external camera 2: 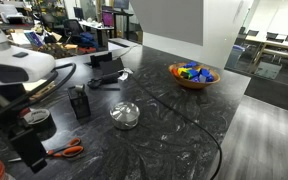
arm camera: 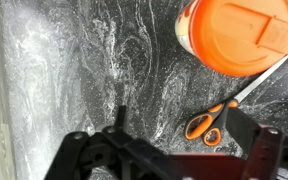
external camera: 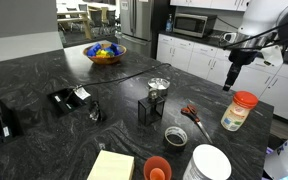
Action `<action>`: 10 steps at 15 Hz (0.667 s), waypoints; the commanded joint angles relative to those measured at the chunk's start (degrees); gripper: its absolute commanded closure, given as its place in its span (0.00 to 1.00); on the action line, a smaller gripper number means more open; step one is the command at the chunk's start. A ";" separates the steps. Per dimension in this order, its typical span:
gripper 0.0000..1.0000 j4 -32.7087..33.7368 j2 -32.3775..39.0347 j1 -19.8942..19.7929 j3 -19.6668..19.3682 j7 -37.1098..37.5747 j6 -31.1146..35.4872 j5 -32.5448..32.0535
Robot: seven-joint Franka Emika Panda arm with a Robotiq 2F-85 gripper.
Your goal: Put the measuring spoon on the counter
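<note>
The black stone counter (external camera: 44, 70) fills both exterior views (external camera 2: 174, 120) and the wrist view (arm camera: 74, 70). My gripper (external camera: 231, 80) hangs above the counter's end near the jar. It also shows in an exterior view (external camera 2: 29, 152). In the wrist view its fingers (arm camera: 169, 160) are spread wide with nothing between them. I cannot pick out the measuring spoon for certain. A dark long thing with a pale end (external camera 2: 106, 79) lies far from the gripper and may be it; it shows beside black boxes in an exterior view (external camera: 72, 97).
Below the gripper are an orange-lidded jar (arm camera: 239, 35) (external camera: 240, 110) and orange-handled scissors (arm camera: 212, 118) (external camera: 194, 114). Also on the counter: a metal bowl (external camera 2: 124, 115), a black box (external camera: 147, 110), a black tape roll (external camera: 174, 135), an orange cup (external camera: 157, 168), a white-lidded canister (external camera: 209, 162), a yellow pad (external camera: 111, 165), a toy-filled bowl (external camera: 106, 53).
</note>
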 commanded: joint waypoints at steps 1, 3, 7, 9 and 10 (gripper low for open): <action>0.00 1.18 1.38 -0.65 1.05 -0.03 -0.05 -1.81; 0.00 2.69 3.26 -0.47 1.69 -0.55 0.63 -3.95; 0.00 7.87 9.34 1.09 3.14 -2.42 4.90 -7.64; 0.00 10.96 13.38 2.37 3.16 -4.86 8.22 -7.95; 0.00 12.70 15.43 3.08 3.03 -6.38 9.77 -7.70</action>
